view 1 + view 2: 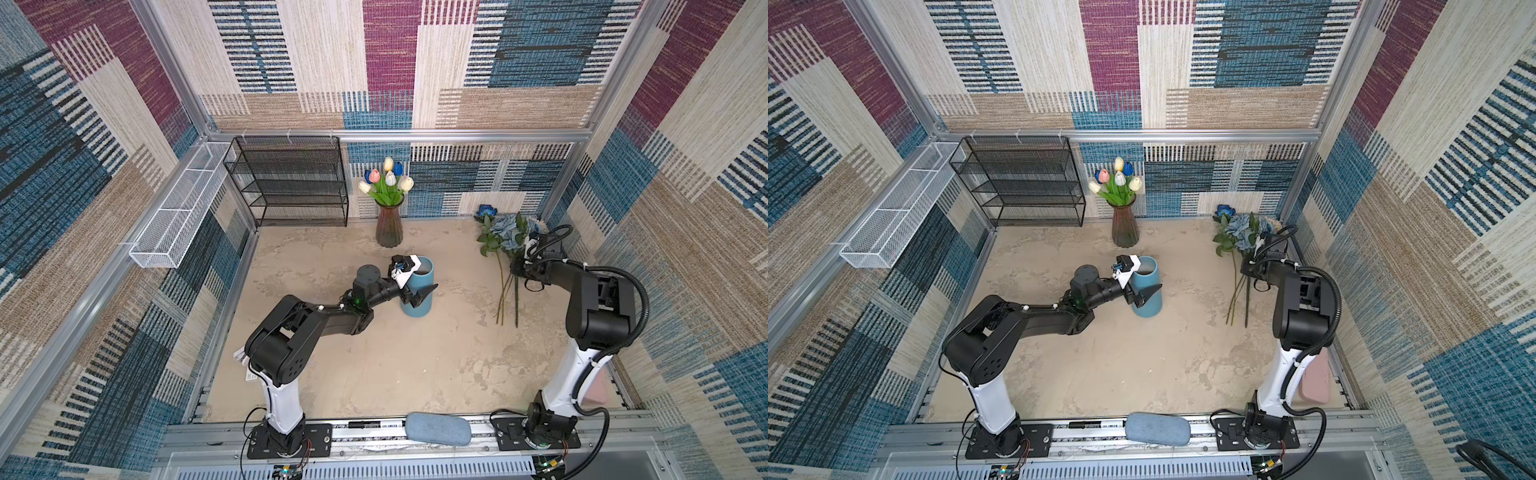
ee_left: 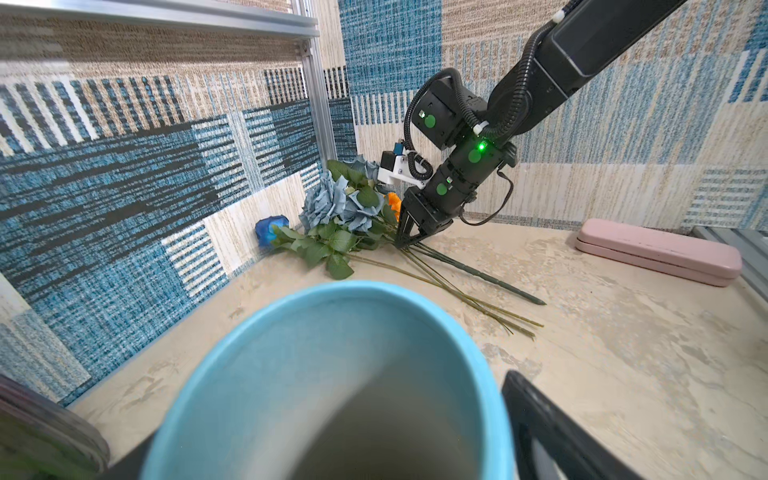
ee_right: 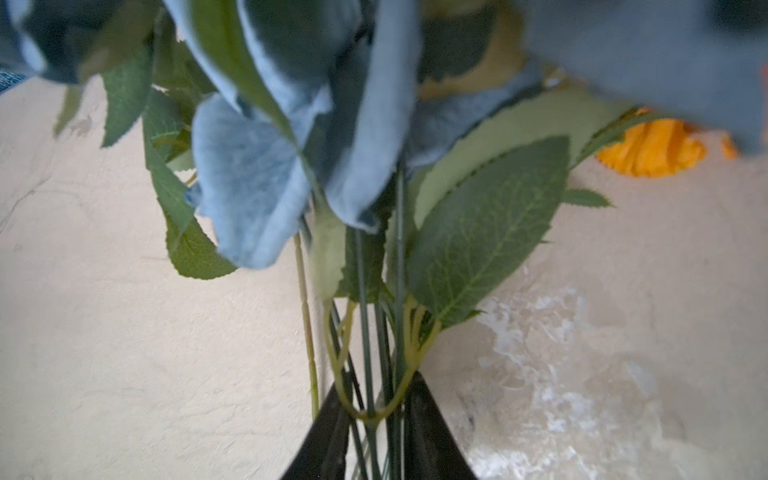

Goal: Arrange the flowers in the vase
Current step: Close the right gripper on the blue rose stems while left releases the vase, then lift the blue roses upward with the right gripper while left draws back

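Note:
A light-blue cylindrical vase (image 1: 419,307) (image 2: 232,345) stands upright mid-table. My left gripper (image 1: 424,287) is open, its jaws wide on either side of the vase; one finger (image 2: 540,424) shows beside the wall. Loose flowers lie at the back right: a dusty-blue rose bunch (image 1: 505,232) (image 2: 332,203), a deep-blue rose (image 1: 485,210) and an orange bloom (image 3: 652,147). Their stems (image 1: 505,299) point toward the front. My right gripper (image 3: 376,411) (image 2: 405,243) is down on the table, closing on several of these stems. Tulips (image 1: 388,178) stand in a brown ribbed vase (image 1: 389,228).
A black mesh shelf (image 1: 291,183) stands at the back left, and a white mesh basket (image 1: 178,208) hangs on the left wall. A pink case (image 2: 656,251) lies by the right wall. A blue-grey case (image 1: 438,428) rests on the front rail.

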Available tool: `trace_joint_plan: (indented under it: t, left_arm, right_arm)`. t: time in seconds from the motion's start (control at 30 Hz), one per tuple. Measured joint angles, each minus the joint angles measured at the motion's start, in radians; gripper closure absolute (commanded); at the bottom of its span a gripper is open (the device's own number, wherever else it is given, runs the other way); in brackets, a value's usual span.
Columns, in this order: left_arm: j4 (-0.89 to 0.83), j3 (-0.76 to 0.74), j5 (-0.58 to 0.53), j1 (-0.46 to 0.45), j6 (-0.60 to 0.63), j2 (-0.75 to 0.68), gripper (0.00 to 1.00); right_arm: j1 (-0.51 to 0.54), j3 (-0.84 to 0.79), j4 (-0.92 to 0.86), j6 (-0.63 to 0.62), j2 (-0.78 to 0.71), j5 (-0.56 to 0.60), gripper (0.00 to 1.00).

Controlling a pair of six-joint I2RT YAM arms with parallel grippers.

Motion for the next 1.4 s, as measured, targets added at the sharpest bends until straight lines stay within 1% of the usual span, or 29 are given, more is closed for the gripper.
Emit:
trace_joint_plan:
  t: [0.27,0.43,0.53,0.63,0.67,0.7,0.8,0.87,0.97,1.0,1.13,1.23,1.33,1.4]
  left_arm:
    - [-0.082,-0.003,-0.026,0.000,0.013,-0.111,0.01]
    - [-0.116,-0.024,-0.050,0.000,0.019,-0.213,0.01]
    - [-0.145,-0.060,-0.056,0.000,0.035,-0.309,0.01]
    - [-0.222,-0.081,-0.076,0.000,0.080,-0.432,0.01]
    - [-0.256,-0.081,-0.084,0.000,0.090,-0.481,0.01]
    - [-0.284,-0.082,-0.100,0.000,0.103,-0.524,0.01]
    - [-0.355,-0.113,-0.149,0.000,0.147,-0.638,0.01]
    - [-0.388,-0.146,-0.191,0.000,0.168,-0.679,0.01]
    - [-0.379,-0.233,-0.269,0.000,0.173,-0.705,0.01]
    - [-0.372,-0.266,-0.292,0.000,0.173,-0.705,0.01]
    - [-0.322,-0.387,-0.360,0.000,0.164,-0.708,0.01]
    - [-0.272,-0.460,-0.396,0.000,0.161,-0.721,0.01]
    - [-0.245,-0.510,-0.428,0.000,0.161,-0.747,0.01]
    - [-0.226,-0.543,-0.444,0.000,0.162,-0.764,0.01]
  right_arm:
    - [0.000,-0.010,0.010,0.000,-0.032,0.001,0.79]
    - [-0.002,-0.021,0.014,0.001,-0.076,0.000,0.82]
    - [-0.002,-0.027,0.015,0.005,-0.106,0.000,0.86]
    - [-0.002,-0.030,0.015,0.008,-0.140,0.000,0.87]
    - [-0.002,-0.030,0.015,0.008,-0.152,0.000,0.92]
    - [-0.002,-0.030,0.013,0.008,-0.165,0.000,0.95]
    - [-0.002,-0.033,0.010,0.016,-0.207,-0.001,0.96]
    - [-0.002,-0.033,0.011,0.016,-0.236,-0.005,0.96]
    - [-0.002,-0.036,0.010,0.023,-0.282,-0.007,0.98]
    - [0.000,-0.037,0.010,0.023,-0.300,-0.007,1.00]
    - [0.009,-0.064,0.024,0.031,-0.399,-0.033,1.00]
    - [0.031,-0.115,0.076,0.034,-0.524,-0.089,1.00]
    - [0.055,-0.185,0.194,0.061,-0.661,-0.185,1.00]
    - [0.079,-0.246,0.311,0.098,-0.748,-0.255,1.00]
